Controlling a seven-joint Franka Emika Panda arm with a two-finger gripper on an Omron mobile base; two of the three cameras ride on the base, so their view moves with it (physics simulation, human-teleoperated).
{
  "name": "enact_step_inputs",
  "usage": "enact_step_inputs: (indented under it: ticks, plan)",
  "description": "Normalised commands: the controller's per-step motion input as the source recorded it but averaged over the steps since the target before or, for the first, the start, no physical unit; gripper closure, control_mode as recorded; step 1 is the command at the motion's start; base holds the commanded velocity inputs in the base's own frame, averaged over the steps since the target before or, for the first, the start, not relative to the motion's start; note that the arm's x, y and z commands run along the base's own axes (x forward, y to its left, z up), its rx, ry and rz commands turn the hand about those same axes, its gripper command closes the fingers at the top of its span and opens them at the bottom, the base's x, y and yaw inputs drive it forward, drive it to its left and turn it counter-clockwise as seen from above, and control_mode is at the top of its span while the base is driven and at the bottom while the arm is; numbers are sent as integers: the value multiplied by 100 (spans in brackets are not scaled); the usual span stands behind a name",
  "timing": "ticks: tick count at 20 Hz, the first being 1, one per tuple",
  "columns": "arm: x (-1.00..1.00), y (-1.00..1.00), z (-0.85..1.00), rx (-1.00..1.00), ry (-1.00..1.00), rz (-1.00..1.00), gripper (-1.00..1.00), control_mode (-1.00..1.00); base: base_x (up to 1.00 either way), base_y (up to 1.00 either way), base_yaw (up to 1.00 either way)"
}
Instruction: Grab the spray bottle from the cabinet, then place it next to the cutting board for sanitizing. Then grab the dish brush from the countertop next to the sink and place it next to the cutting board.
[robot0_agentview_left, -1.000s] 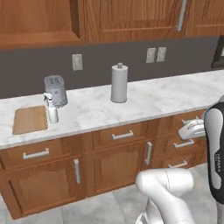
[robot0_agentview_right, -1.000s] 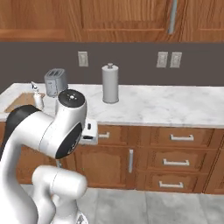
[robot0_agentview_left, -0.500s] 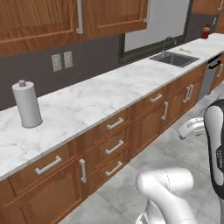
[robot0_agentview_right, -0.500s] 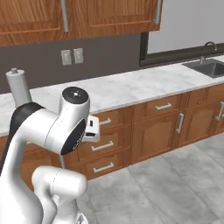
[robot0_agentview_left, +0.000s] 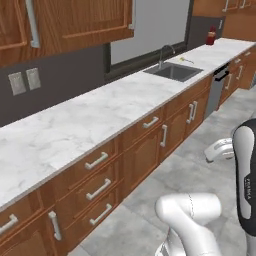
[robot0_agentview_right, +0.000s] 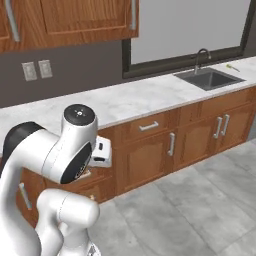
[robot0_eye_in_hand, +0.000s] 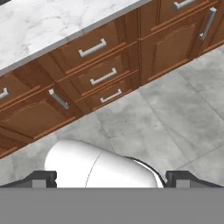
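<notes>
A white robot arm on its mobile base faces a long run of kitchen cabinetry, its end effector hanging low over the grey tiled floor with the two dark fingertips set wide apart and nothing between them. Just beyond the arm stand the reddish-brown wooden base cabinets with grey bar handles, carrying the white marble tabletop with faint grey veins, which runs bare along its near stretch. Toward the tabletop's far end sits the dark grey recessed sink with its curved metal gooseneck faucet. On the tabletop just past the sink's far edge lies a small yellowish object, probably the dish brush, too small to make out clearly. Judged by its kind, such a brush should be light and stiff, with a thin handle that could slip or roll between the pads; the sturdier spot to pinch would likely be near the head's pale disc or across the middle of the handle. Above the tabletop hang reddish-brown wooden wall cabinets, and a small red object stands at the tabletop's farthest corner.
</notes>
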Motion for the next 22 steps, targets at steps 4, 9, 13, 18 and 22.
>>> enact_step_inputs:
  ticks: [4, 9, 13, 18, 22]
  plan:
    - [0, 0, 0, 0, 0, 0, -100, 100, 100, -100, 13]
    - [0, 0, 0, 0, 0, 0, -100, 100, 100, -100, 18]
    - [0, 0, 0, 0, 0, 0, -100, 100, 100, -100, 32]
    - [0, 0, 0, 0, 0, 0, -100, 100, 100, -100, 35]
    - [0, 0, 0, 0, 0, 0, -100, 100, 100, -100, 34]
